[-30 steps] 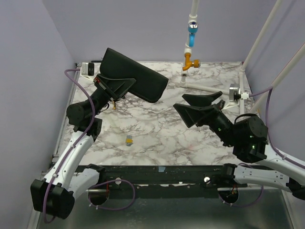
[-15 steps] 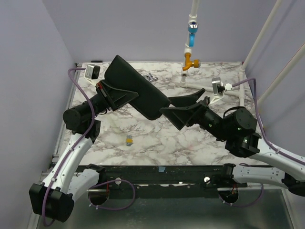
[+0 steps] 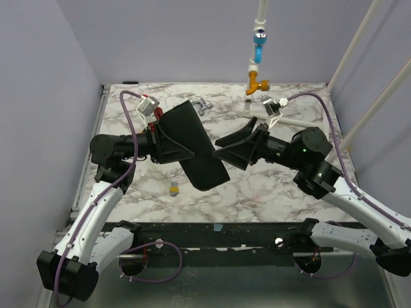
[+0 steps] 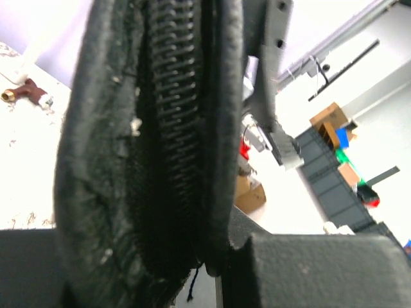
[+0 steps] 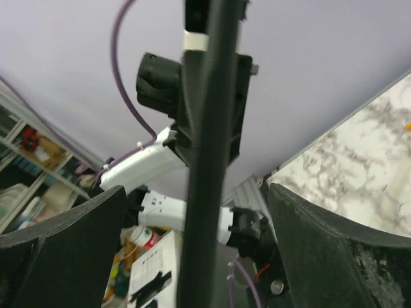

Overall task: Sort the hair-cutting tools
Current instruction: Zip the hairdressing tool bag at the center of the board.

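Observation:
My left gripper (image 3: 180,142) is shut on a black zippered pouch (image 3: 196,149), holding it above the table's middle with one end hanging toward the front. The left wrist view shows the pouch's zipper edge (image 4: 170,128) filling the frame, pinched at my left gripper (image 4: 215,256). My right gripper (image 3: 221,149) is open just right of the pouch. In the right wrist view the pouch (image 5: 209,128) stands edge-on between the wide fingers (image 5: 334,244) without touching either. A small silver metal fitting, probably a tap (image 3: 203,106), lies at the back. The comb is out of view.
A tiny yellow piece (image 3: 173,189) lies on the marble table (image 3: 270,192) near the front left. An orange and blue pipe fitting (image 3: 257,80) hangs at the back centre, with white poles along the right side.
The left arm has swung the pouch down and right toward the table's middle. The right gripper has moved left to it, so the pouch's edge now sits between its fingers.

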Robot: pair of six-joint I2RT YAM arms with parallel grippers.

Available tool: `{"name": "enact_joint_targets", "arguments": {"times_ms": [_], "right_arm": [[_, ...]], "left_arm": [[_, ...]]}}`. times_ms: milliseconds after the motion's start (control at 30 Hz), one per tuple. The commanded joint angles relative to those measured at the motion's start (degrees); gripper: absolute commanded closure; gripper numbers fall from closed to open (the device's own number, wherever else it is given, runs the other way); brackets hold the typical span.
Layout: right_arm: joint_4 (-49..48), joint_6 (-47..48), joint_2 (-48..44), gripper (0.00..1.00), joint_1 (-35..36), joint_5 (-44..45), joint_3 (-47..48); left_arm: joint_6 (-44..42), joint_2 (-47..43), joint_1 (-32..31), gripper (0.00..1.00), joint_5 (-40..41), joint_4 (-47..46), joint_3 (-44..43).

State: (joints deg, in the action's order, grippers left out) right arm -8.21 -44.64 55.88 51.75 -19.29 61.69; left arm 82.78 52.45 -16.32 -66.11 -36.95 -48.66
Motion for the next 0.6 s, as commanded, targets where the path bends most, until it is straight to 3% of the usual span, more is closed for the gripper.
{"name": "enact_joint_targets", "arguments": {"times_ms": [0, 200, 300, 400, 467, 500, 567], "right_arm": [[-7.41, -8.71, 3.26, 0.1, -3.57, -19.07, -5.14], [-18.98, -13.93, 7.36, 0.25, -3.58, -26.22, -8.42], [-24.68, -17.36, 8.73, 0.47, -3.54, -28.01, -10.0], [-29.49, -19.65, 9.8, 0.68, -3.56, -29.26, -11.3], [-30.68, -19.95, 9.5, 0.89, -3.51, -27.72, -12.32], [-30.08, -19.37, 9.29, 0.98, -3.56, -26.76, -12.7], [-28.15, -17.36, 9.01, 0.99, -3.56, -24.71, -13.0]], "left_arm": [[-4.74, -2.22, -2.22, 1.0, -5.78, -2.46, 0.14], [-4.64, -0.68, -4.08, 1.0, -4.27, -5.06, -0.94], [-1.93, 2.02, -4.59, 1.0, -2.29, -9.75, -1.43], [3.09, 5.81, -4.94, 0.92, 0.48, -17.63, -0.75], [6.1, 8.27, -5.13, 0.78, 1.92, -22.96, 0.08], [7.56, 9.31, -5.21, 0.65, 2.98, -24.77, 0.84], [9.43, 11.43, -5.39, 0.41, 4.71, -28.79, 2.7]]}}
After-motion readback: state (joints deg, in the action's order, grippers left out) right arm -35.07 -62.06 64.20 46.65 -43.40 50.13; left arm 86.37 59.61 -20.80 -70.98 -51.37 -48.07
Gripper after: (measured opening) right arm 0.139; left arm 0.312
